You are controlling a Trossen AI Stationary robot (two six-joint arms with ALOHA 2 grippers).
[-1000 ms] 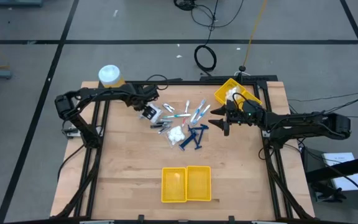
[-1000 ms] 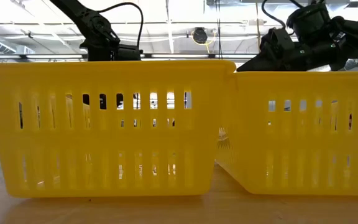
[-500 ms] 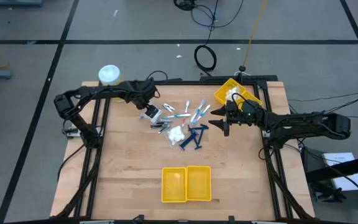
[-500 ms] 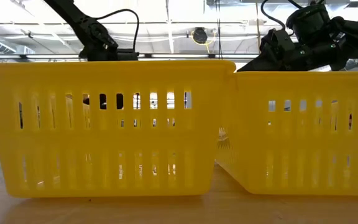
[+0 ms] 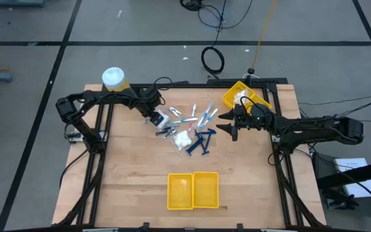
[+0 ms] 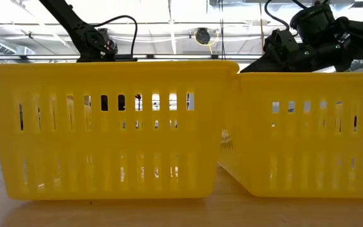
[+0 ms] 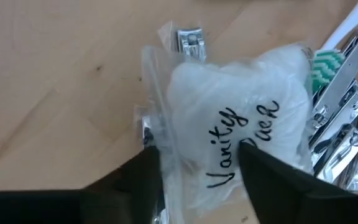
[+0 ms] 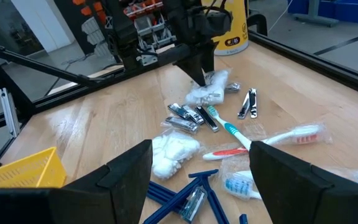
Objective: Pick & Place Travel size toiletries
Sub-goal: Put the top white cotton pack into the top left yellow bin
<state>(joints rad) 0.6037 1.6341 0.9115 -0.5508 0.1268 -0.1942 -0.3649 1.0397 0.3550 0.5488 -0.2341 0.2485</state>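
Item: clear vanity packet [image 7: 235, 149], lettered in black, at the left end of the toiletry heap on the table [image 5: 134, 167]. My left gripper [image 7: 197, 177] is down on it, one finger [image 7: 143, 171] on each side; I cannot tell whether they pinch it.

Item: silvery nail clippers [image 7: 344, 112], touching the packet's edge.

Item: dark blue razors [image 5: 201, 143], at the heap's right end.

Item: my right gripper [image 8: 201, 171], fingers spread, empty, hanging just right of the heap.

Item: yellow two-compartment bin [image 5: 193, 191], at the near edge.

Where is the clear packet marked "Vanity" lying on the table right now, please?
In the high view the vanity packet lies at the pile's left end, under the left gripper, whose fingers straddle it, beside silvery nail clippers.
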